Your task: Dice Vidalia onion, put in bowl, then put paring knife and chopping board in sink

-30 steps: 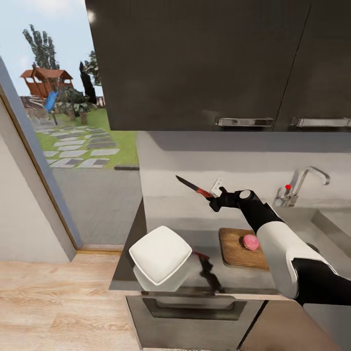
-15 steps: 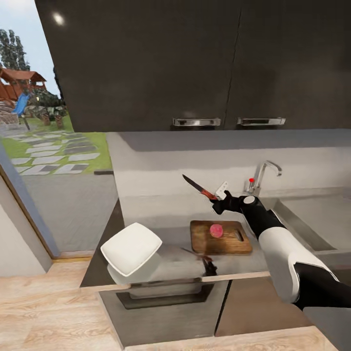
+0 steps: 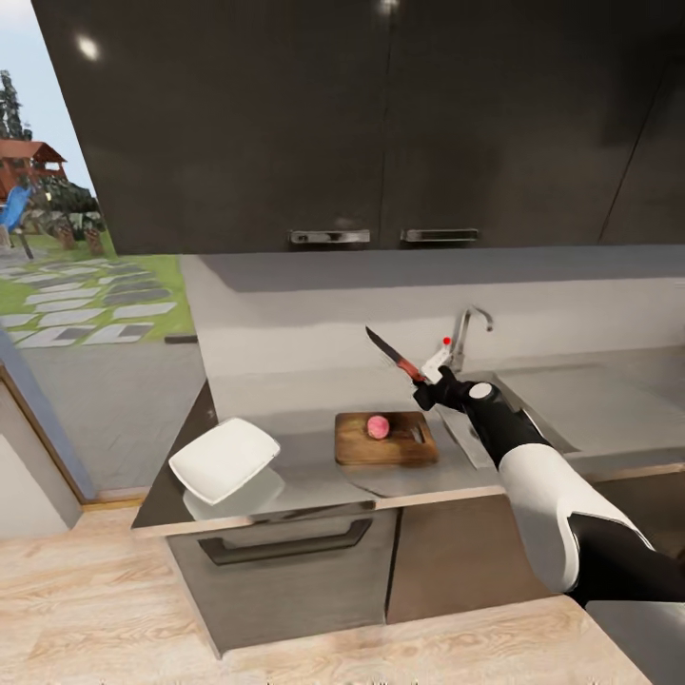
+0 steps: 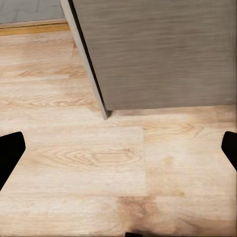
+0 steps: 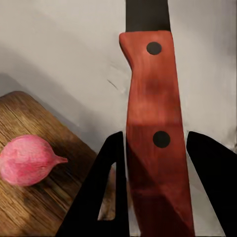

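Onion (image 3: 378, 426) on chopping board (image 3: 385, 440) | right fingers (image 5: 111, 197) pinching paring knife (image 5: 155, 148) | left fingers (image 4: 10, 153) spread

Dark wall cabinets (image 3: 381, 124), wood floor (image 3: 95, 609)

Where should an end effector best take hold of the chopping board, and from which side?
Probably at the end with the slot-shaped handle hole, coming from the sink side. The chopping board lies flat on the countertop, and the onion sits nearer its middle, so that end is free.
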Controlling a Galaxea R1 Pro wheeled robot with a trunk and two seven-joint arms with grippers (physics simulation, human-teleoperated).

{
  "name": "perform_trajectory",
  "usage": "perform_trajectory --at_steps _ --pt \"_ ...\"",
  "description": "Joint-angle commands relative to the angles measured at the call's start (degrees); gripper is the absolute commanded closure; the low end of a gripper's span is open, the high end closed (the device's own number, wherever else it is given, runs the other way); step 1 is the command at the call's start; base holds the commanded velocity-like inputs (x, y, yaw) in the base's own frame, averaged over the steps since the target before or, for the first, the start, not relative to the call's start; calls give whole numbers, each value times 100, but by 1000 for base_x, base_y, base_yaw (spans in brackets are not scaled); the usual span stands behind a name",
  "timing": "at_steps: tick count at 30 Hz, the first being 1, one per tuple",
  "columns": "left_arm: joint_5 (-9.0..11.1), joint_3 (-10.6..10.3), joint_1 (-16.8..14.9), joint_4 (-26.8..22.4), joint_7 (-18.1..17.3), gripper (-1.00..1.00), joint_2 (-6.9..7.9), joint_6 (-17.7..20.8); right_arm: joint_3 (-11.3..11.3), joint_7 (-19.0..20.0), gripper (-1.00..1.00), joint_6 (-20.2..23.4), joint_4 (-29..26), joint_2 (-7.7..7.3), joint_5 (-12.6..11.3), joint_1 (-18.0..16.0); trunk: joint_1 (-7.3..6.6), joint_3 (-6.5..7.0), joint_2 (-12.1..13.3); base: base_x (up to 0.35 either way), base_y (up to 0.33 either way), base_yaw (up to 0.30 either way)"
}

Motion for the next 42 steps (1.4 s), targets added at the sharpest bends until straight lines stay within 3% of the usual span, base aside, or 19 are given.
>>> perform_trajectory --at_steps 1,5,8,17,21,25,30,32,36,38,42 --pt "28 -29 -1 -7 40 -100 7 -9 -47 -343 100 -13 5 84 41 -3 2 -12 -13 -227 -177 -1" --pt "28 -28 -1 -6 40 -100 7 -9 -45 -1420 100 -167 30 295 39 163 2 -12 -13 -223 -177 0" --pt "28 -28 -1 -5 40 -100 7 -9 -46 -1773 100 -544 -15 366 32 356 2 -12 -13 -220 -175 0" --pt "28 -27 -1 -5 40 -100 7 -9 -44 -1949 100 -836 7 416 25 457 2 -12 -13 -216 -159 0" --pt "28 -27 -1 -5 40 -100 7 -9 -38 -1957 100 -827 -85 569 53 460 2 -12 -13 -210 -149 0" --pt "28 -26 -1 -5 40 -100 7 -9 -26 -1552 100 -678 -878 633 45 461 2 -12 -13 -208 -148 0" --pt "28 -20 -1 -5 40 -100 14 -9 -20 581 100 278 -2496 654 118 474 2 -12 -13 -100 -71 0" --pt "28 -19 -1 -5 40 -100 15 -9 -15 903 100 501 -2986 661 216 586 2 -12 -13 -26 -19 0" --pt "28 -19 -1 -5 40 -100 16 -9 -10 1017 100 674 -3860 756 584 1179 2 -12 -13 -9 -6 0" --pt "28 -19 -1 -5 40 -100 16 -9 -9 925 100 701 -4322 927 867 1507 2 -12 -13 -3 -2 0" --pt "28 -19 -1 -7 40 -100 13 -9 -6 510 100 658 -4670 927 1367 1997 2 -12 -13 -1 -1 0"
